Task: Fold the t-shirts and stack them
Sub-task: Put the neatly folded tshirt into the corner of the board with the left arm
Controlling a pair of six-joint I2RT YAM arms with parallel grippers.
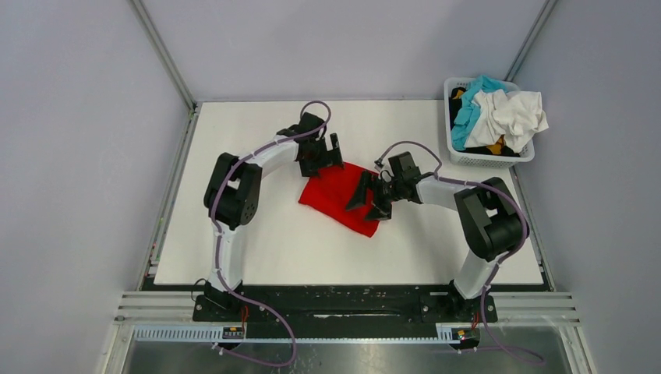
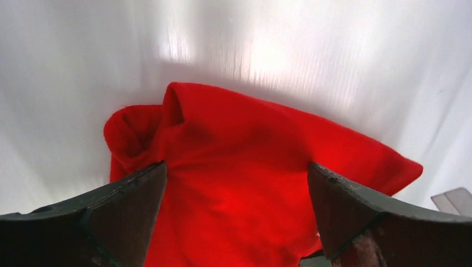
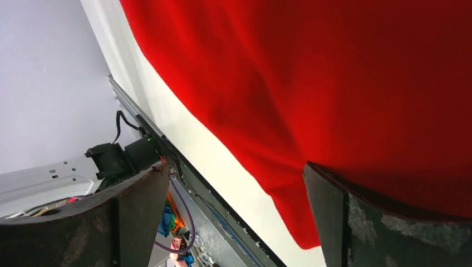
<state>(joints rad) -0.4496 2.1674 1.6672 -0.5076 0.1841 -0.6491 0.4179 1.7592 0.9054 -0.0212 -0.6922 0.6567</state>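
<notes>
Shows a folded red t-shirt lying flat on the white surface, about midway between the two arms and well apart from the white basket at the far right corner. Shows that basket heaped with other t-shirts, white and teal with a glimpse of yellow. Places the left gripper over the far edge of the red cloth, fingers spread wide and pinching nothing, with red cloth below and between them in the left wrist view. Places the right gripper over the near-right end, fingers likewise spread wide and empty, with cloth filling most of that wrist view. Sets the long axis of the fold, as judged from overhead, on a diagonal from the left toward the near right, with a bunched lump at one corner in the left wrist view. Suggests a fold finished or nearly so, with the heap not yet begun. Leaves both arms about equally near the red cloth, and the right arm plainly nearer the basket.
</notes>
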